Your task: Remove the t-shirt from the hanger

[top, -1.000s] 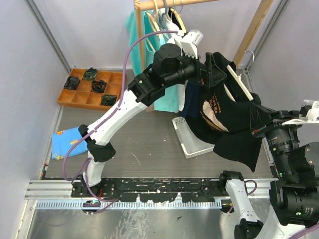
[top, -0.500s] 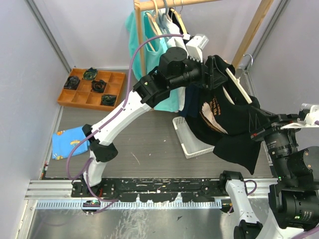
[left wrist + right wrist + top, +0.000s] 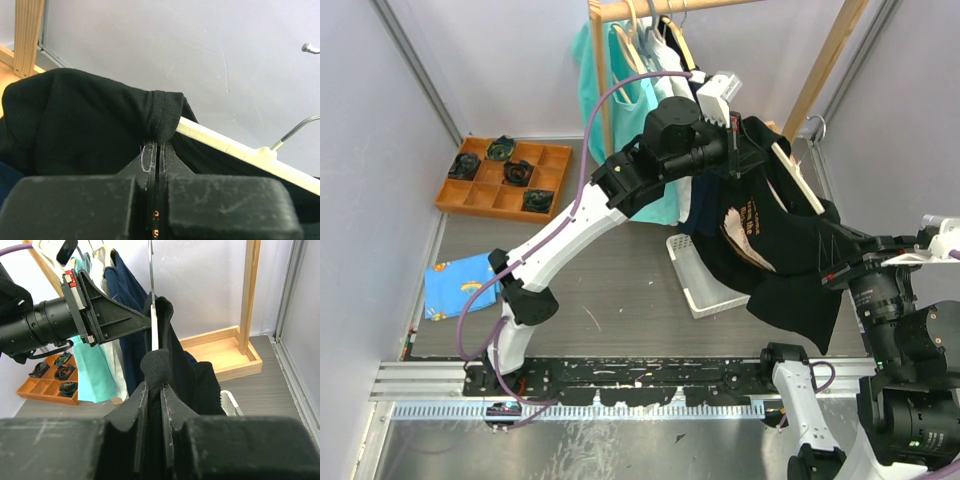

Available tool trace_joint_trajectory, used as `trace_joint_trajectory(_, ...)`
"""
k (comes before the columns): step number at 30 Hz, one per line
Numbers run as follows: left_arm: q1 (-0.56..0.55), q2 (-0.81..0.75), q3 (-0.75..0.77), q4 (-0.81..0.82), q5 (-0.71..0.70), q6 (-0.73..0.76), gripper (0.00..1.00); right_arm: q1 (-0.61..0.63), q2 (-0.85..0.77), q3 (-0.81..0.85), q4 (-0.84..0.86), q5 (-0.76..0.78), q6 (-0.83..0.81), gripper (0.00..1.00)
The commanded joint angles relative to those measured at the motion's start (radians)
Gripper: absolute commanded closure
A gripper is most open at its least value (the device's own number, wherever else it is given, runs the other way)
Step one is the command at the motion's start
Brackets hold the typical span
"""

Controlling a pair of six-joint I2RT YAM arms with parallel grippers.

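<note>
Left hand [image 3: 157, 150] closed on bunched black t-shirt [image 3: 775, 255] fabric at upper end of white hanger [image 3: 798, 178]. Right hand [image 3: 154, 386] pinches fabric at opposite shoulder.

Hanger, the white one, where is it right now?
Top view, right of centre: the white hanger sticks out of the black t-shirt, between the left gripper and the right gripper, with the white basket below-left.

Left gripper [image 3: 156, 148] and right gripper [image 3: 154, 386] raised, seemingly pinched closed.
</note>
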Motion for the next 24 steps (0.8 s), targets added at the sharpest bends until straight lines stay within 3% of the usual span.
trace_joint_trajectory(1, -0.006, -0.005, 0.037, 0.039, 0.028, 0.0, 1.0, -0.007, -0.016, -0.01, 0.085, -0.009, 0.019, 0.99)
trace_joint_trajectory(14, -0.052, -0.05, 0.02, 0.019, 0.187, -0.002, 1.0, -0.013, -0.06, -0.144, 0.174, 0.008, 0.014, 0.99)
trace_joint_trajectory(24, -0.062, -0.099, -0.034, -0.032, 0.206, 0.025, 1.0, -0.013, -0.212, -0.403, 0.427, 0.056, -0.012, 0.99)
